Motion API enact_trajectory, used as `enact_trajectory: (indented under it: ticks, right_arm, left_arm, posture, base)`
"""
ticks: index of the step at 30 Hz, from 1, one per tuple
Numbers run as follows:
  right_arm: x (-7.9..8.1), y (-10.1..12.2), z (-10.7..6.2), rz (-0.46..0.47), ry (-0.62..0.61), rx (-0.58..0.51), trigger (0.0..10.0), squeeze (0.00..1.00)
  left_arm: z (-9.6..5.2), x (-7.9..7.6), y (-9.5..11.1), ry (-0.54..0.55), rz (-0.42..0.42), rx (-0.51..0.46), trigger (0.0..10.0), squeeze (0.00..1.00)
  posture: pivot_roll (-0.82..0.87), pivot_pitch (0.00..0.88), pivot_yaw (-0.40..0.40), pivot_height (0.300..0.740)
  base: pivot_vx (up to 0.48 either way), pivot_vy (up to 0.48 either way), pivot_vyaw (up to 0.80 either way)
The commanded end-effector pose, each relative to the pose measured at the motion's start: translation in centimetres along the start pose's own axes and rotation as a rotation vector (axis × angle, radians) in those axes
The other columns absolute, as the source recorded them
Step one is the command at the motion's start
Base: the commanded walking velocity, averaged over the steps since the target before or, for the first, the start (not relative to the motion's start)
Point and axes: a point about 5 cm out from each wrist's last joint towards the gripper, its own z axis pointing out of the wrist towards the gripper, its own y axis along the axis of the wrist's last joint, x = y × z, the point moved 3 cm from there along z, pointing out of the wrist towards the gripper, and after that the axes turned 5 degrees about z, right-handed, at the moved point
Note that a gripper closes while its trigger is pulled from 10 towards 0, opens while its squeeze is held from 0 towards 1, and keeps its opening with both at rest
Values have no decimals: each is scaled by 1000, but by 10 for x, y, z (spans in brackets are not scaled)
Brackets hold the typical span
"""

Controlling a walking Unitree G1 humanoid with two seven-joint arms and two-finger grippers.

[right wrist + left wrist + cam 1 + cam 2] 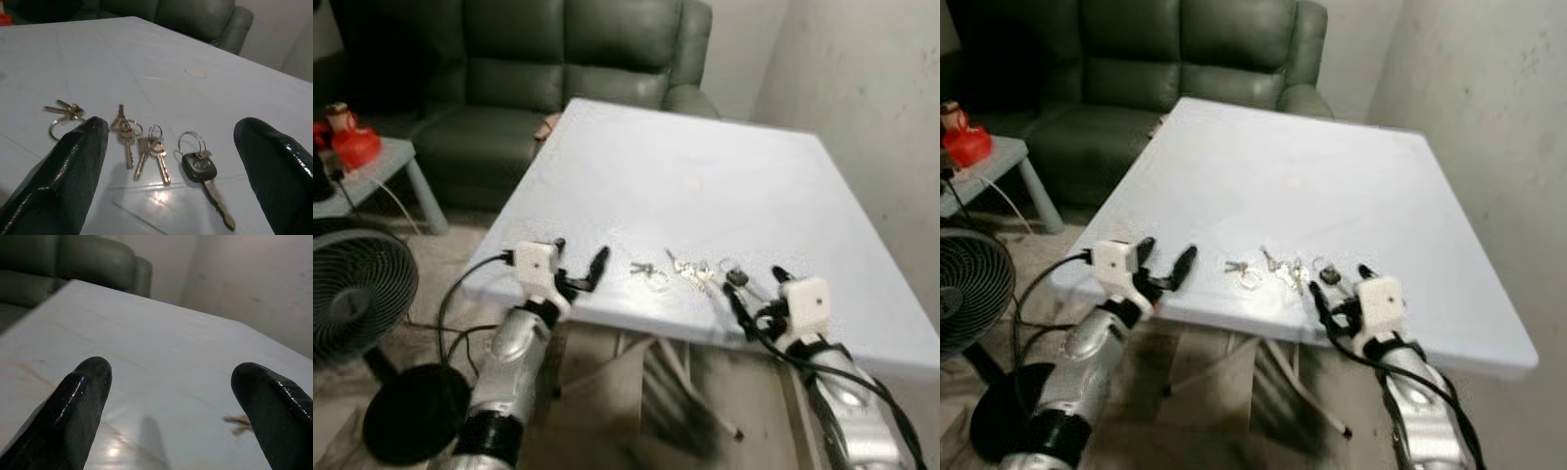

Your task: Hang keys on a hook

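Note:
Several keys lie in a row near the front edge of the white table (685, 166): a small bunch on a ring (649, 272), a pair of brass bunches (688, 271) and a black-headed key (736, 278). In the right wrist view the ring bunch (62, 117), the brass keys (146, 147) and the black-headed key (200, 169) lie just ahead of the fingers. My right gripper (757, 288) hovers open at the table edge, right in front of the black-headed key. My left gripper (578, 257) is open at the edge, left of the keys, with bare tabletop (161, 347) before it.
A dark green sofa (558, 59) stands behind the table. At the left are a grey side table (382, 162) with a red object (354, 147) and a black floor fan (352, 294). A plain wall (881, 117) closes the right side.

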Motion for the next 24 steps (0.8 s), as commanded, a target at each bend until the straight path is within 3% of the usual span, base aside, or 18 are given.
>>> enact_trajectory:
  ticks: [1, 12, 24]
  right_arm:
    - [-9, 2, 0, -8, -34, 10, 10000, 0]
    - [-14, -1, 6, 9, -67, 52, 10000, 0]
    - [-20, 6, 29, 15, -94, 82, 10000, 0]
  left_arm:
    - [6, -15, 0, -44, -1, 2, 10000, 0]
    - [4, -25, -1, -126, 31, 5, 10000, 0]
    - [1, -43, 3, -230, 43, 3, 10000, 0]
  posture:
    - [-5, 0, -57, 740]
    - [1, 0, -62, 740]
    - [26, 0, -73, 740]
  base:
    - [0, 0, 0]
    - [0, 0, 0]
    - [0, 0, 0]
